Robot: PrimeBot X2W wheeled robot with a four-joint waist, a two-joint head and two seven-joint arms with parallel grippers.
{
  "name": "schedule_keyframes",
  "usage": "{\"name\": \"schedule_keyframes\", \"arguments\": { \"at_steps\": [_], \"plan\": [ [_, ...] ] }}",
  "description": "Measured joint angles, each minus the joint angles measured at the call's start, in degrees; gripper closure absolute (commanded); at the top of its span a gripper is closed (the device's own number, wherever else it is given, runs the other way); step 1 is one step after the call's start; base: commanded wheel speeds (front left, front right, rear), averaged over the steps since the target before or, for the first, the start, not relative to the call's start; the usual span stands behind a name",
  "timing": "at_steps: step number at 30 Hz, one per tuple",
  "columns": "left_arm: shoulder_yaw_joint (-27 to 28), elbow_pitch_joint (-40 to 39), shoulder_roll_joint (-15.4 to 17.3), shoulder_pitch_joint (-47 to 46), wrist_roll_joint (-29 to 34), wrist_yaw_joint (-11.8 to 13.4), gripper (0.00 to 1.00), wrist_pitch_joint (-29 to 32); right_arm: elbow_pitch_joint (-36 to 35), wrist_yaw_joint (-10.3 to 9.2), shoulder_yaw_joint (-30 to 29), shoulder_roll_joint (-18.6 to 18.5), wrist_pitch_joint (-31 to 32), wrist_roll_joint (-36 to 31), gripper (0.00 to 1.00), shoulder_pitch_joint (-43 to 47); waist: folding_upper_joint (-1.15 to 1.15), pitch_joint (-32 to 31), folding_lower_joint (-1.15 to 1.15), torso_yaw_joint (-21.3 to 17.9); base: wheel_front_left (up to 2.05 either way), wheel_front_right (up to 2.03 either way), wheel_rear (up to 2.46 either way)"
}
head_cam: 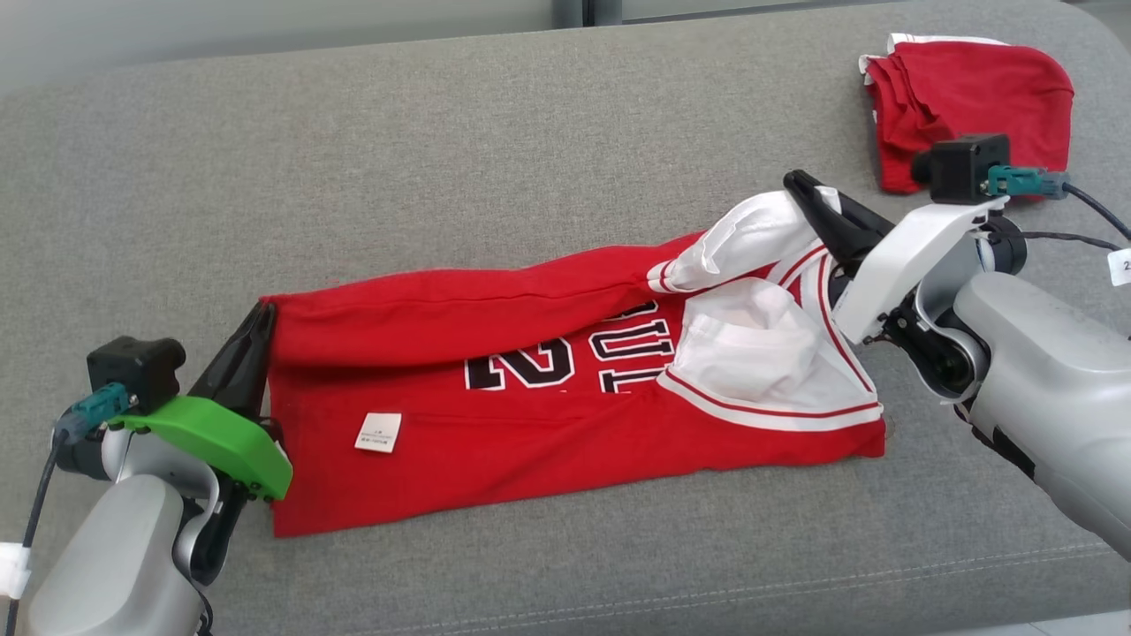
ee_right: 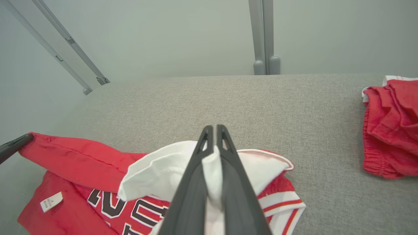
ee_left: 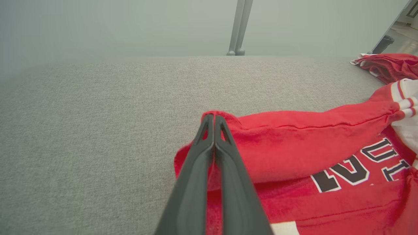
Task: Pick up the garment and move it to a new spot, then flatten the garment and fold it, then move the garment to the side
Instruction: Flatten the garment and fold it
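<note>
A red jersey with black lettering and a white-lined neck, the garment (head_cam: 548, 406), lies lengthwise on the grey couch, its far edge lifted and folded over toward me. My left gripper (head_cam: 261, 314) is shut on the garment's far left corner (ee_left: 228, 130). My right gripper (head_cam: 800, 184) is shut on white fabric at the garment's shoulder end (ee_right: 212, 169), holding it a little above the cushion. In the right wrist view the left gripper's dark fingers (ee_right: 13, 147) show at the garment's far end.
A second, folded red garment (head_cam: 967, 102) lies at the couch's back right (ee_right: 392, 130). The grey cushion (head_cam: 442, 159) extends behind and to the left. Its front edge runs close below the jersey. A pale wall with metal posts (ee_right: 264, 36) stands behind.
</note>
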Motion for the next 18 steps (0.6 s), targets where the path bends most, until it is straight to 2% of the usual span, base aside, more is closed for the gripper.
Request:
{"name": "schedule_keyframes", "arguments": {
  "at_steps": [18],
  "plan": [
    [4.8, -1.46, 0.41, 2.52, 0.27, -0.01, 1.0, 0.0, 0.09, 0.0, 1.79, -1.62, -0.48, 2.13, 1.0, 1.61, 0.0, -1.03, 0.0, -0.42, 0.0, 0.0, 0.0]
  ]
}}
